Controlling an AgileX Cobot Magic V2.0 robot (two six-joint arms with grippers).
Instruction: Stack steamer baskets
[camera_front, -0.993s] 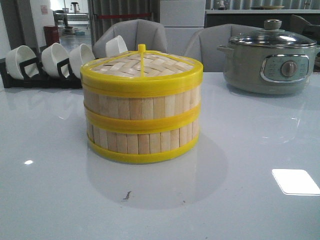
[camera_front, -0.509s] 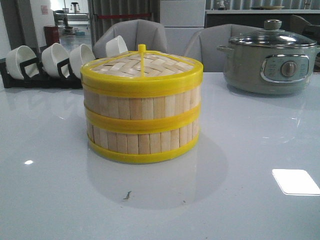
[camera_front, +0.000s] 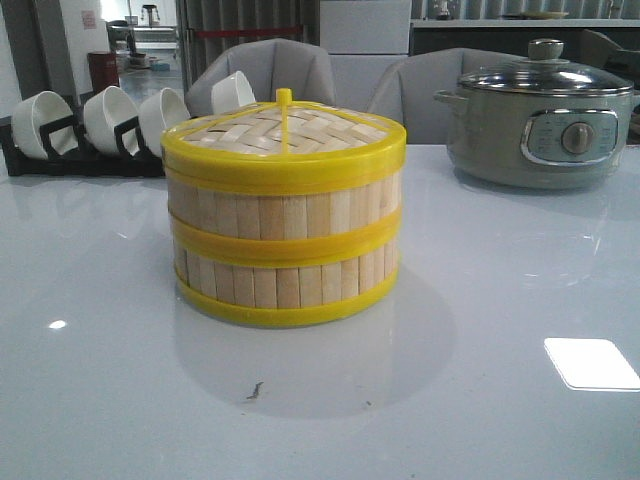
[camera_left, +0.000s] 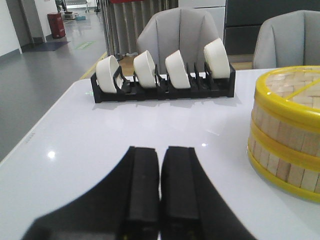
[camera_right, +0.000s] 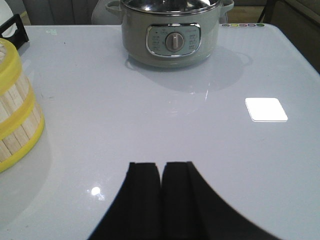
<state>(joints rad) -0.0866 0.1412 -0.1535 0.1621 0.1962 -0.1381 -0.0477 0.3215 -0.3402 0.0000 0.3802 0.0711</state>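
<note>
Two steamer baskets (camera_front: 285, 250) of pale bamboo slats with yellow rims stand stacked in the middle of the table, and a woven lid (camera_front: 285, 135) with a yellow knob sits on top. The stack also shows in the left wrist view as steamer baskets (camera_left: 287, 135) and in the right wrist view as steamer baskets (camera_right: 15, 110). My left gripper (camera_left: 160, 150) is shut and holds nothing, well apart from the stack on its left side. My right gripper (camera_right: 161, 165) is shut and holds nothing, apart on the stack's right side. Neither gripper appears in the front view.
A black rack with white bowls (camera_front: 110, 125) stands at the back left, seen too as the rack (camera_left: 162, 82). A grey-green electric pot (camera_front: 540, 120) with a glass lid stands at the back right, also the pot (camera_right: 170, 32). Grey chairs (camera_front: 270, 70) stand behind the table.
</note>
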